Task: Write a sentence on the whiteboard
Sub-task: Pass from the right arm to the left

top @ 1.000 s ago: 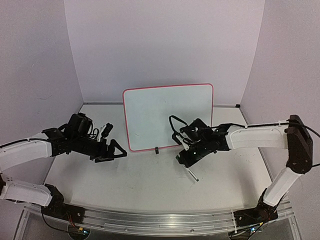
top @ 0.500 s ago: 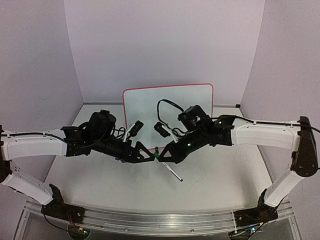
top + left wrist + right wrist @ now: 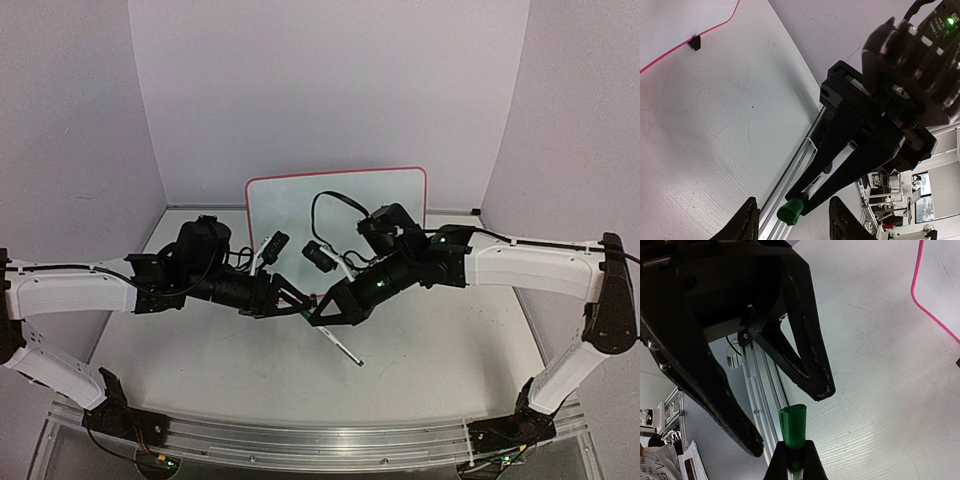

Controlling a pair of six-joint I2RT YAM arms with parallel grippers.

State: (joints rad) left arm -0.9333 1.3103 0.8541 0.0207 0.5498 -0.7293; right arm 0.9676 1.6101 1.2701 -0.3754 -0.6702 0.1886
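The whiteboard [image 3: 300, 205], white with a red-pink rim, is at the back middle of the table. Its rim also shows in the left wrist view [image 3: 670, 50] and in the right wrist view [image 3: 920, 295]. My right gripper [image 3: 325, 312] [image 3: 795, 444] is shut on a white marker [image 3: 345, 348] just below its green cap [image 3: 792, 422] and holds it above the table. My left gripper [image 3: 298, 300] [image 3: 791, 200] is open. Its fingers [image 3: 810, 355] stand on either side of the green cap [image 3: 791, 210] without touching it.
An aluminium rail [image 3: 300, 442] runs along the table's near edge. A black clip foot [image 3: 694, 42] sits on the whiteboard's rim. A black cable [image 3: 335, 197] loops over the board from the right arm. Pale walls close in the back and both sides.
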